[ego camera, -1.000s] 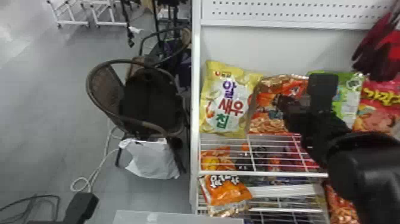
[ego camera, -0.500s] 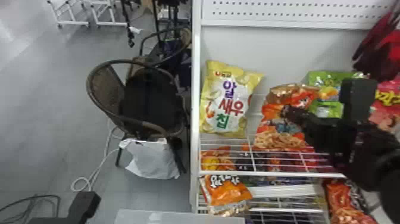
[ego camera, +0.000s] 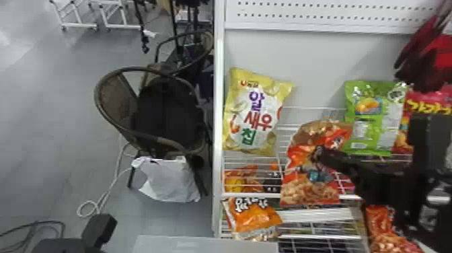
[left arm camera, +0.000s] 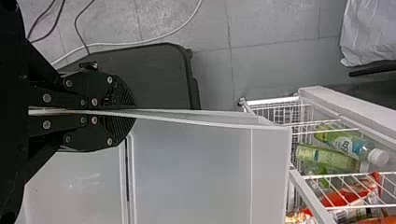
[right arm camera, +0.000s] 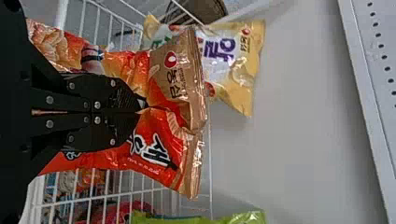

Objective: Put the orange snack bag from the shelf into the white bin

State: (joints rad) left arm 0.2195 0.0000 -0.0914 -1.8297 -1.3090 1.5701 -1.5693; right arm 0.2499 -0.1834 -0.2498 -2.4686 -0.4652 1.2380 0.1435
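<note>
The pick is in hand: the right gripper point(right arm camera: 140, 111) has the orange snack bag point(right arm camera: 156, 151) pinched by its middle, the bag hanging upright across the front edge of the upper wire shelf point(ego camera: 249, 194). The left gripper point(left arm camera: 135, 111) is clenched on the rim of the white bin point(left arm camera: 196, 172), probably to steady it. The next move calls for drawing the bag clear of the shelf, carrying it left and down, and letting go over the bin's mouth. The yellow chip bag point(ego camera: 252, 112) stands on the bin side of that path and could be knocked; the green bag point(ego camera: 371, 117) leans close on the other side. Lower down, a smaller orange packet point(ego camera: 254, 217) sits near the bin.
</note>
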